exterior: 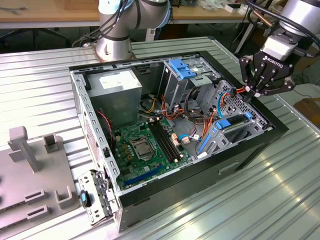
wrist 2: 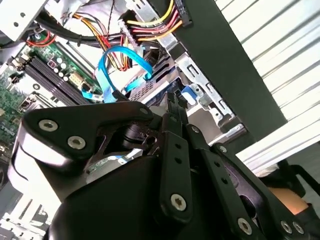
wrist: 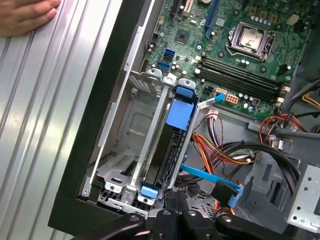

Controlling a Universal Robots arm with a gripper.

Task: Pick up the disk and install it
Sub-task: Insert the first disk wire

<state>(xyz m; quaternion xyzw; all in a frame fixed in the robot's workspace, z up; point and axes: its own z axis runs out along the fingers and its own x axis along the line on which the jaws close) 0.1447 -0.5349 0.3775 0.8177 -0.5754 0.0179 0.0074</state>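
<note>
The black gripper [wrist: 173, 199], clenched empty, sits just beside the dark-grey, blue-bracketed rectangular metal disk [wrist: 167, 145], which is likely stiff, hefty and shock-fragile, best held by its long edges.

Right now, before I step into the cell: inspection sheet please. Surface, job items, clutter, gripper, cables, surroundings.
Surface: ribbed metal table, with an open PC case lying on it.
Job's things: disk with its blue bracket stands on edge in a slot of the drive cage, at the case's edge.
Clutter: grey fixture blocks on the table at the exterior view's left, beside the case.
Grippers: gripper is right at one end of the disk; contact cannot be told.
Cables: blue flat cable and coloured power wires run close beside the disk.
Surroundings: a person's hand on the table near the case; wooden bench behind.
</note>
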